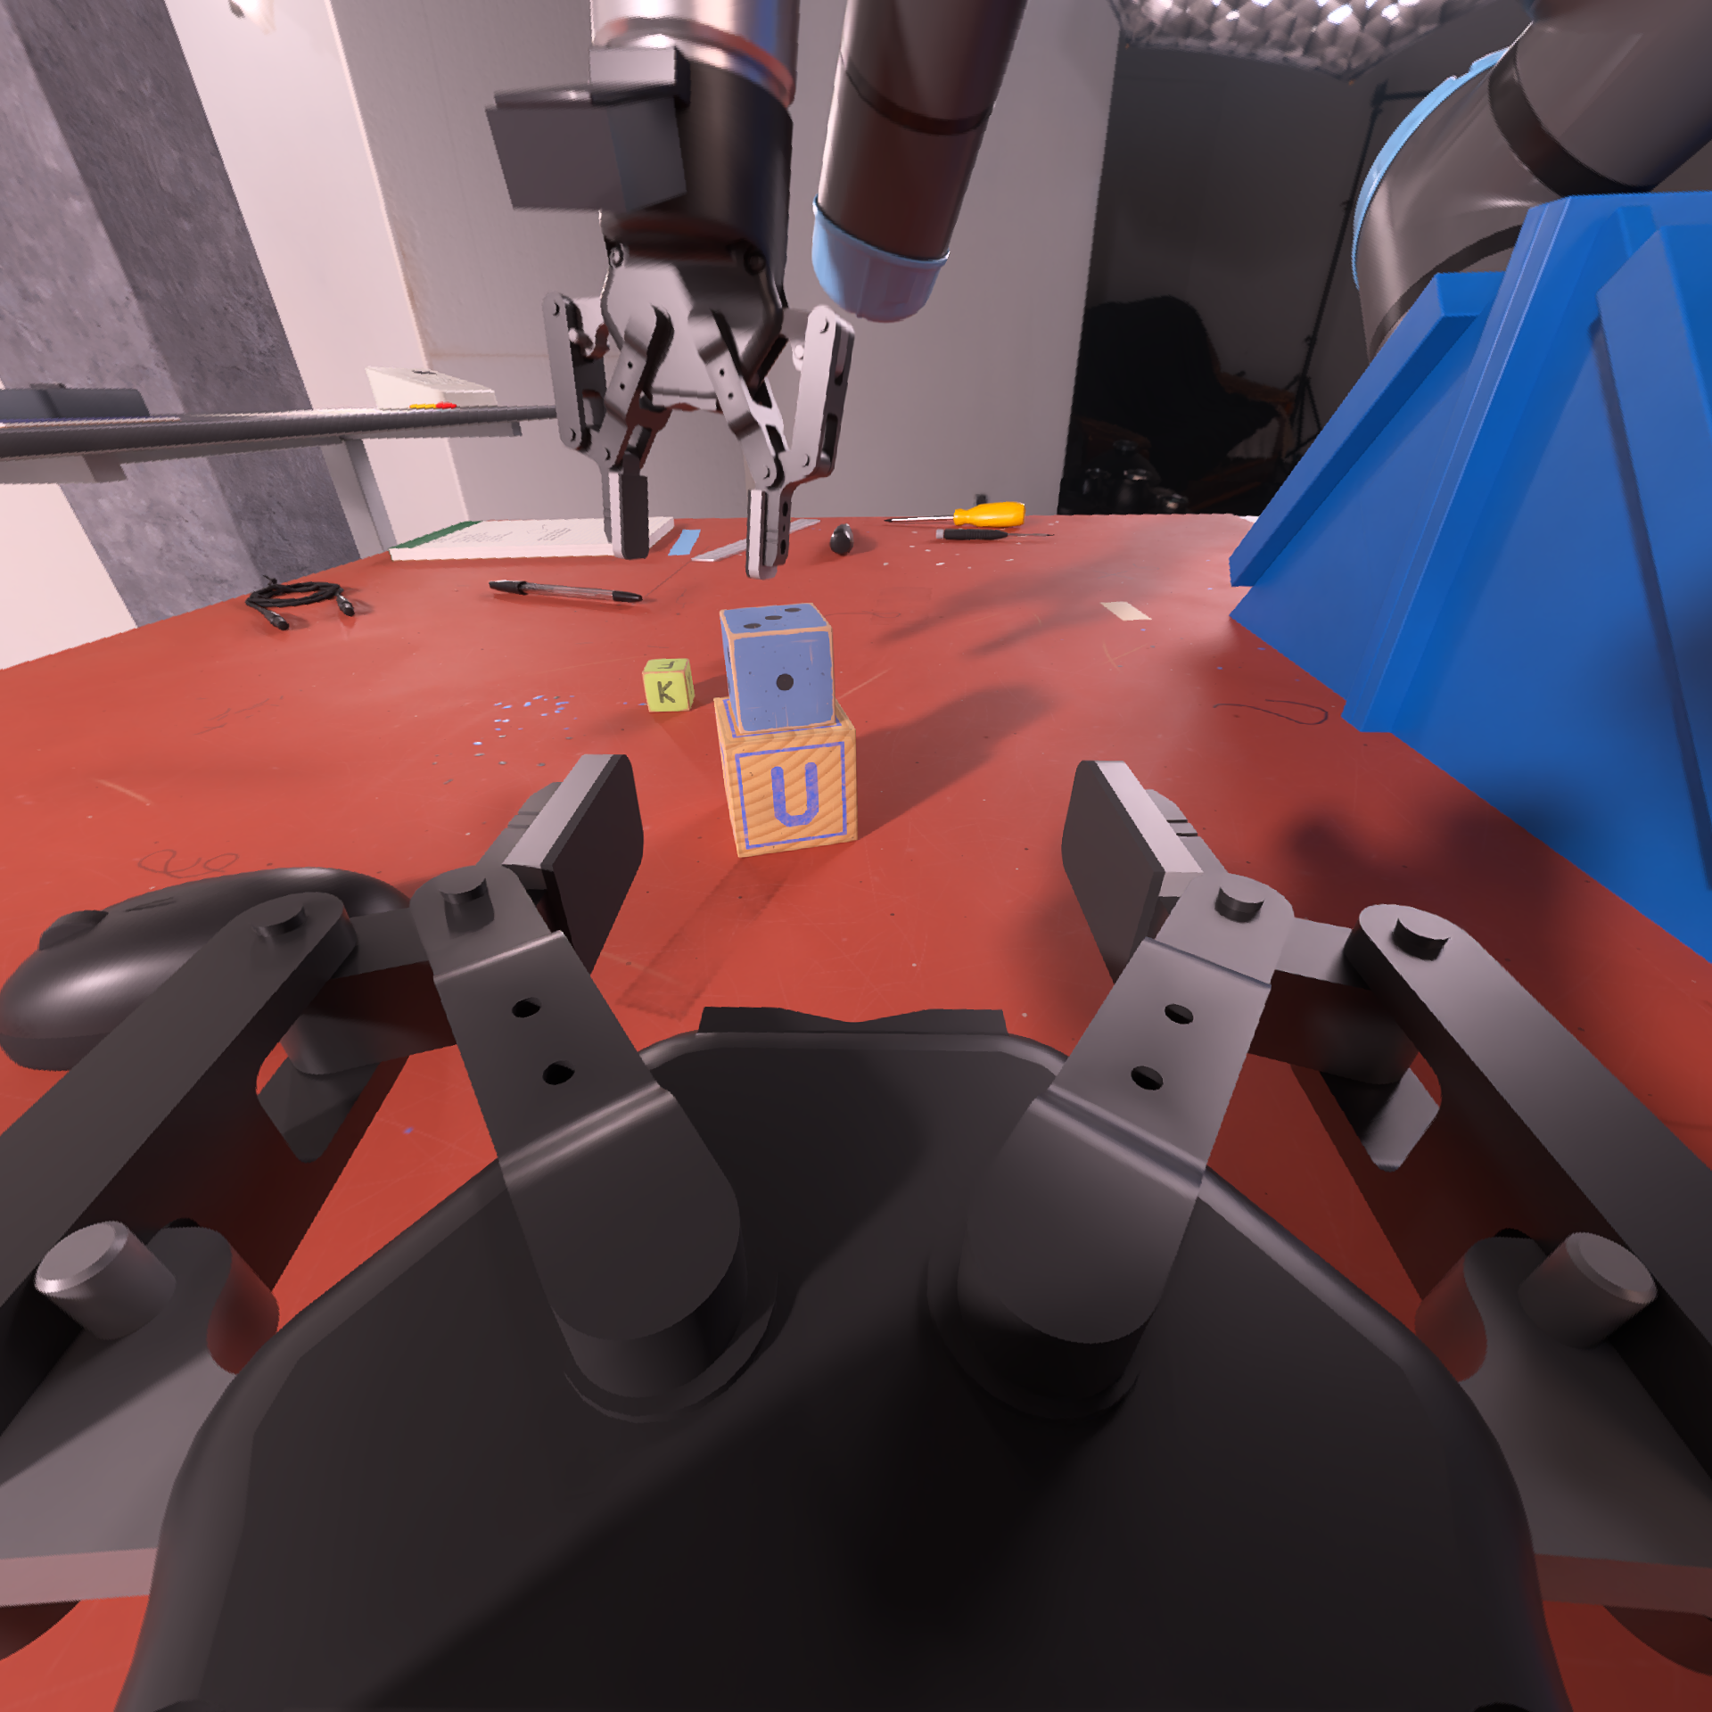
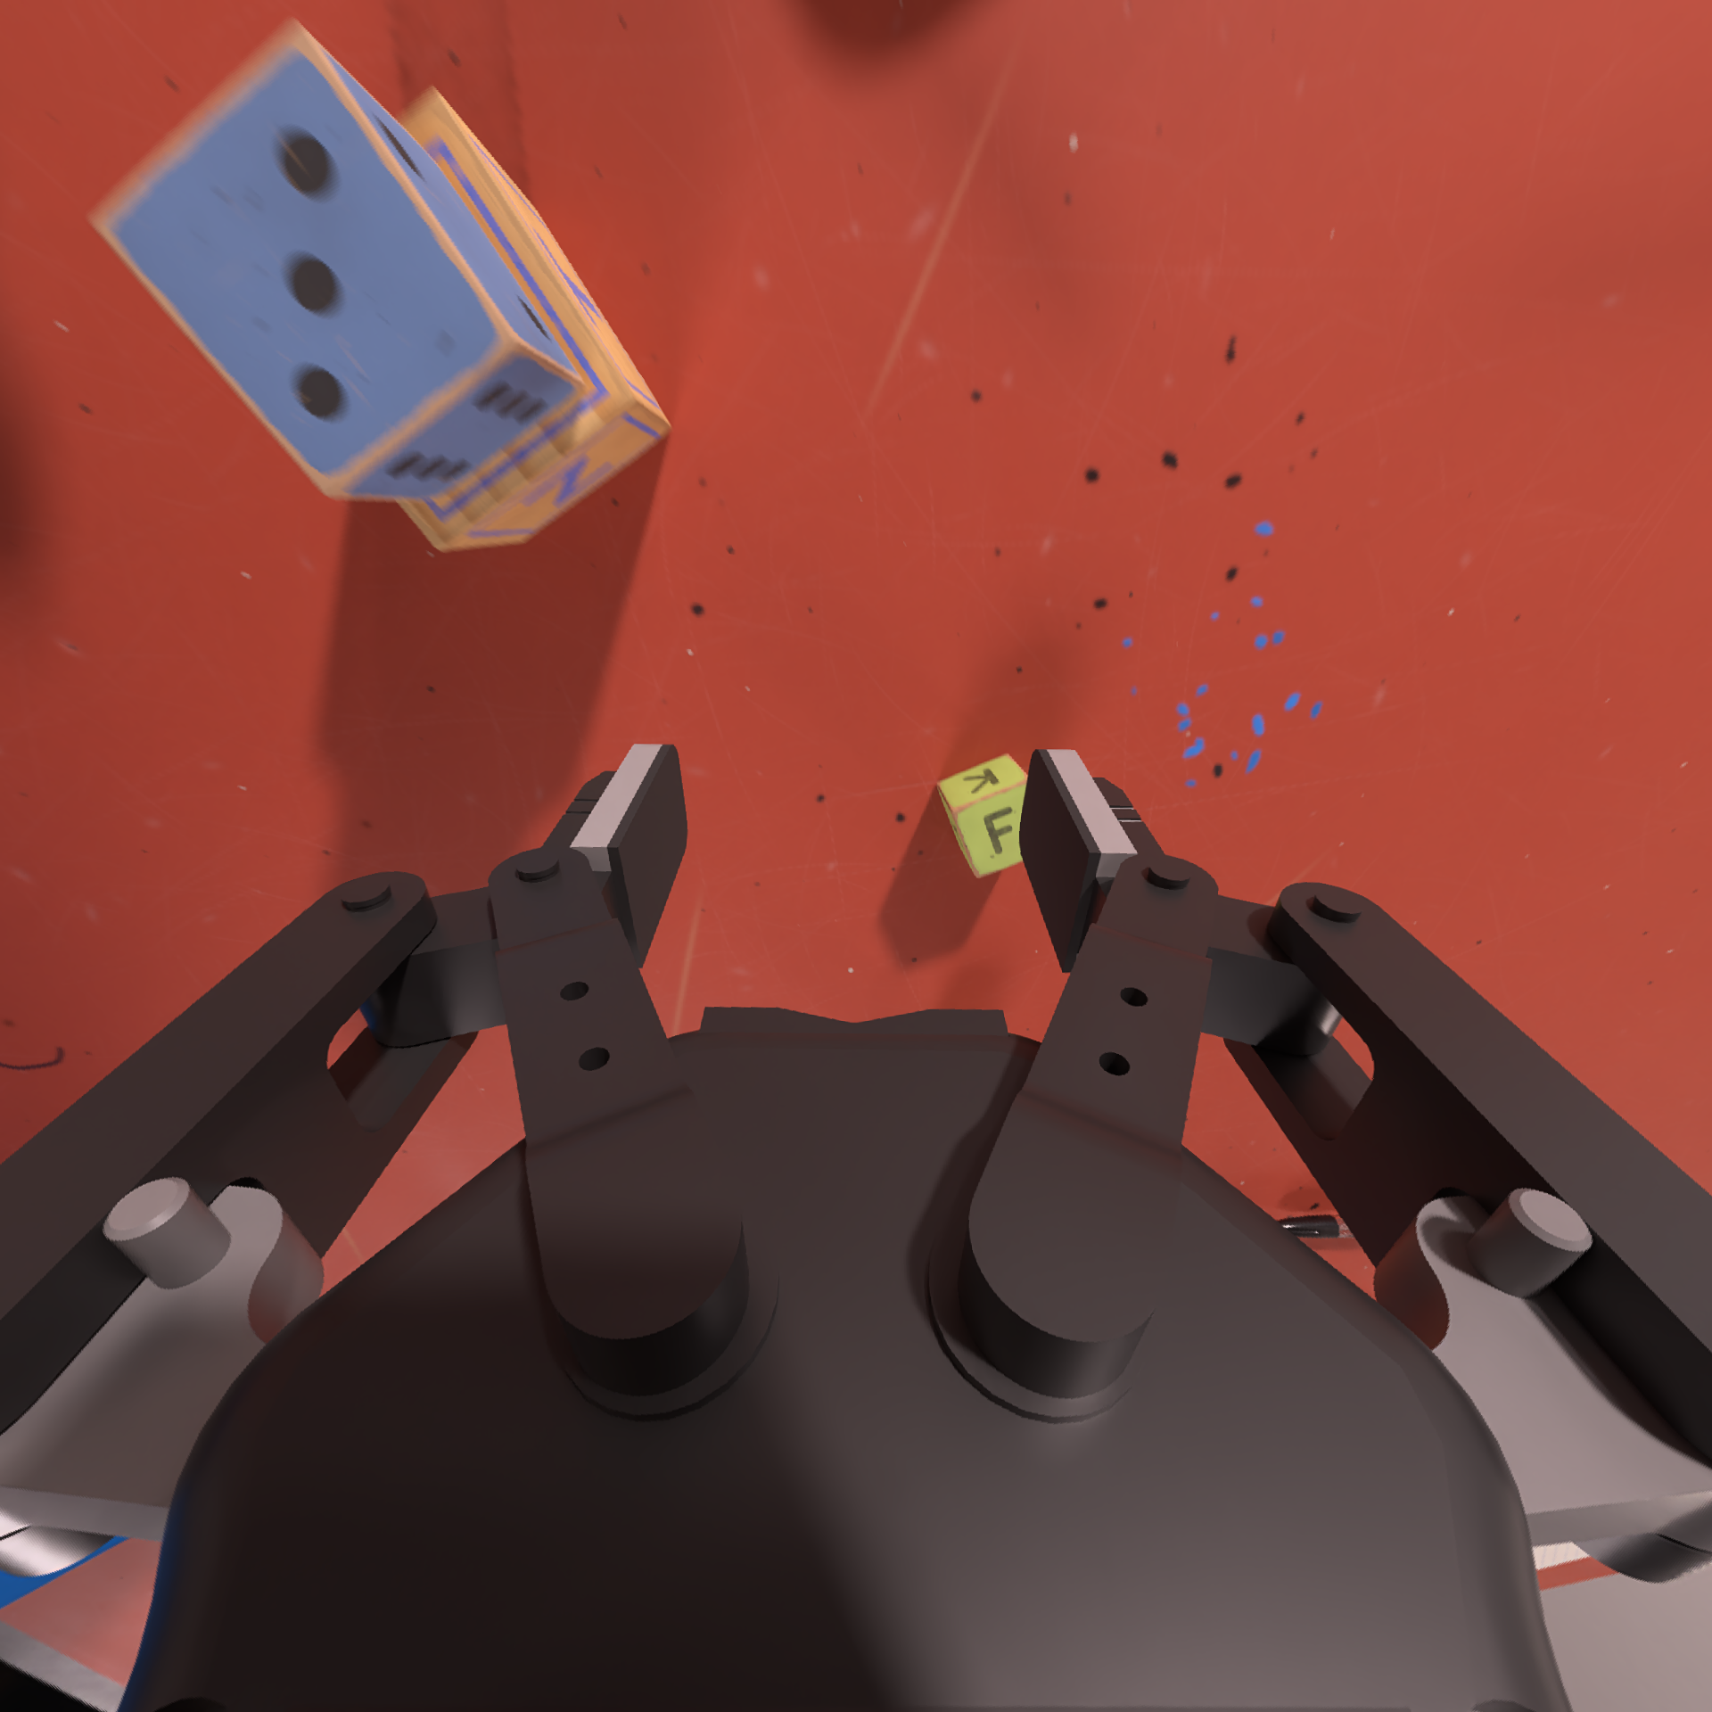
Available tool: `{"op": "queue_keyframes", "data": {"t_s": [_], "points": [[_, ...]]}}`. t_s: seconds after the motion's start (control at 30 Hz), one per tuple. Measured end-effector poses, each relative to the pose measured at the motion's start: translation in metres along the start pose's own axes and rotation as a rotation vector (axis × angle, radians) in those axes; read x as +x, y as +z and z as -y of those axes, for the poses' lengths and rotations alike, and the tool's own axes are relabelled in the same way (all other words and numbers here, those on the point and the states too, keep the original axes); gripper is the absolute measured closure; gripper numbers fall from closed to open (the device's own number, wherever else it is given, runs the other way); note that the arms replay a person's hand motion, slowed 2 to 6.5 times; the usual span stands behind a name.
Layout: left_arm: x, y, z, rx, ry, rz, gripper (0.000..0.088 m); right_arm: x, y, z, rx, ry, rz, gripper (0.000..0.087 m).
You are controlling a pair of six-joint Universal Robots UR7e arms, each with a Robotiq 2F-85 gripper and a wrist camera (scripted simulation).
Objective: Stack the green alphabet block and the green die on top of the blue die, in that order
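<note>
1. While the blue die [image 1: 776, 674] sits on top of a wooden letter block [image 1: 787, 787] on the red table [image 1: 278, 741], nothing has been placed on it yet; the first step, fetching the green alphabet block [image 1: 668, 686], is judged to be in hand.
2. The green alphabet block is seen resting on the table just beside the two-block pile, apart from it. A green die is not found in either view.
3. The right pincer [image 2: 852, 834] is held above the table with its jaws wide apart and nothing between them. In the right wrist view the green alphabet block [image 2: 984, 817] lies well below, appearing next to the right-hand fingertip [image 2: 1065, 834] and off-centre; no contact is made.
4. The next move is judged to call for a sideways shift so the block is centred between the jaws, then a descent and a closing on it.
5. The left pincer [image 1: 852, 834] is kept low, pointed at the pile, jaws spread wide, empty, touching nothing.
6. A risk is noted: the blue die is set slightly askew on the wooden block, so the pile could be toppled by a careless placement.
</note>
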State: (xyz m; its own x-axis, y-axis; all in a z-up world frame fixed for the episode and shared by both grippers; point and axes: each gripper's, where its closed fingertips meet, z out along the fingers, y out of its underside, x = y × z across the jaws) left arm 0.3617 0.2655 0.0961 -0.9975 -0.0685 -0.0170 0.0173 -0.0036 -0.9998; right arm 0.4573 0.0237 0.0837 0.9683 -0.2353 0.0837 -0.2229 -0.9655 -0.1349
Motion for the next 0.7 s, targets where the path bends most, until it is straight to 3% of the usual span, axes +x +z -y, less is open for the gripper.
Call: {"op": "queue_keyframes", "data": {"t_s": [0.3, 0.5, 0.7], "points": [[0.000, 0.000, 0.000, 0.002, -0.003, -0.001, 0.0089, 0.019, 0.031, -0.029, -0.023, -0.029, 0.019, 0.0247], [0.000, 0.000, 0.001, 0.005, -0.005, -0.001, 0.0093, 0.029, 0.048, -0.043, -0.046, -0.130, 0.018, 0.0250], [0.000, 0.000, 0.000, 0.001, -0.001, -0.002, 0.0096, 0.041, 0.059, -0.054, -0.096, -0.244, -0.031, 0.0253]]}}
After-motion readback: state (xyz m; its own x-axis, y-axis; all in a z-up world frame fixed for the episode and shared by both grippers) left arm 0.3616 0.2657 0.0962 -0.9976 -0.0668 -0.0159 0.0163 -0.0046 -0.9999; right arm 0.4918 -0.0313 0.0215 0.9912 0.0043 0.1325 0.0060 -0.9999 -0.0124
